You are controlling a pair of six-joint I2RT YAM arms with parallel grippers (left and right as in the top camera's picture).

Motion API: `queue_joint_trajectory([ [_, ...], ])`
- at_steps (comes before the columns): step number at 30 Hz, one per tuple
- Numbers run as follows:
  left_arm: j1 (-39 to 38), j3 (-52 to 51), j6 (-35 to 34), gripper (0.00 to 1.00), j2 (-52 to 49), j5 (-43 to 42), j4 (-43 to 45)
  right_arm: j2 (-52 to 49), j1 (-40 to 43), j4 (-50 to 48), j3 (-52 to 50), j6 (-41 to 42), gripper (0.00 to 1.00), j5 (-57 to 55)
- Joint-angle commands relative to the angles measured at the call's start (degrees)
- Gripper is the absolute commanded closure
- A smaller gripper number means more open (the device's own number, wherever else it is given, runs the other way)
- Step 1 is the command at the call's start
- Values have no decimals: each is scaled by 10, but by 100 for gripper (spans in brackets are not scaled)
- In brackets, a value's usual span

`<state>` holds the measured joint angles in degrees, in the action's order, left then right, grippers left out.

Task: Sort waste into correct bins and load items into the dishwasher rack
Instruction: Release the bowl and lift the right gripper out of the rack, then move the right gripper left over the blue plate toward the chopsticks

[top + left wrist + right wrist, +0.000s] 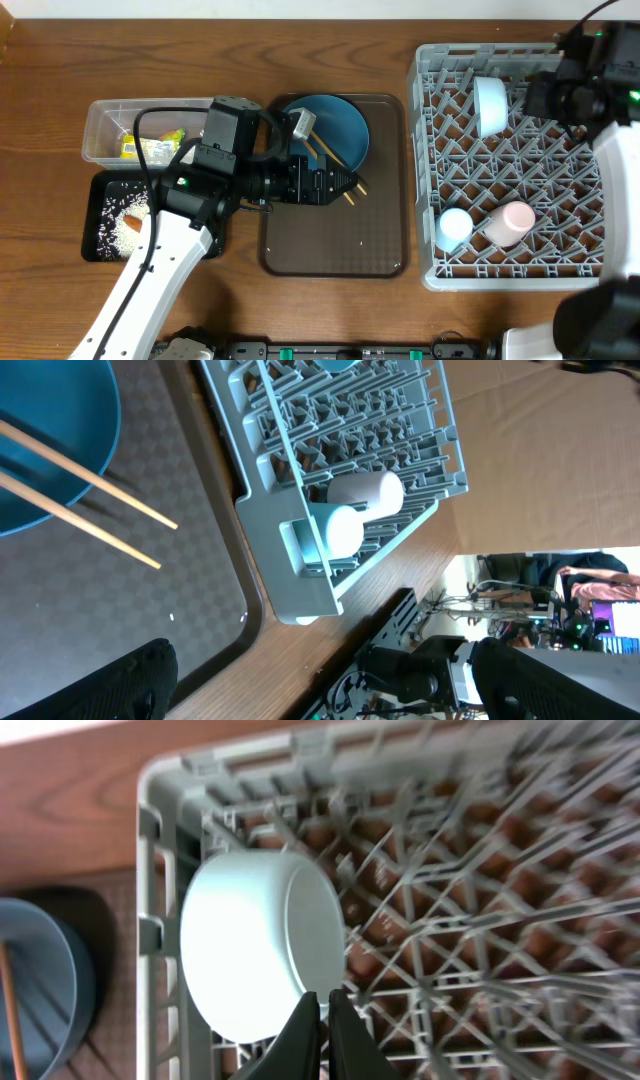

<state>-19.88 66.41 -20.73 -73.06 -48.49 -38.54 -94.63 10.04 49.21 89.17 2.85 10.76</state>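
Overhead straight down on the table [200, 60]; both wrist views lower and nearer, rack [422, 180] common to all three.

My left arm [150, 260] reaches in from the lower left, forearm level. My left gripper [345, 184] is spread wide, fingers [120, 680] far apart. My right gripper [322, 1035] points downward, its tips pressed together.

Plate [345, 125] sitting on the serving tray [330, 250] at its far end, chopsticks [330, 155] lying across the plate, rack [550, 190] standing right of the serving tray, bowl [490, 105] resting in the rack's far corner nearest the serving tray, first cup [455, 228] and second cup [510, 222] lying in its near corner, tub [100, 125] and shallow tray [100, 235] sitting left of the serving tray, tub behind.
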Motion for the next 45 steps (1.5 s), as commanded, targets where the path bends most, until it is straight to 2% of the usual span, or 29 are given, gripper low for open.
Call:
queue_joint_trajectory([
  [1, 2, 13, 9, 4, 2, 1, 1, -44, 0, 6, -1, 21, 95, 47],
  [8, 2, 13, 9, 4, 2, 1, 1, -93, -19, 26, -1, 25, 98, 144],
  [29, 2, 13, 9, 4, 2, 1, 1, -23, -37, 21, -1, 27, 97, 144],
  [35, 2, 13, 9, 4, 2, 1, 1, -6, -37, 48, -1, 12, 98, 135],
  [45, 2, 13, 9, 4, 2, 1, 1, 63, -38, 106, -1, 3, 88, 138],
])
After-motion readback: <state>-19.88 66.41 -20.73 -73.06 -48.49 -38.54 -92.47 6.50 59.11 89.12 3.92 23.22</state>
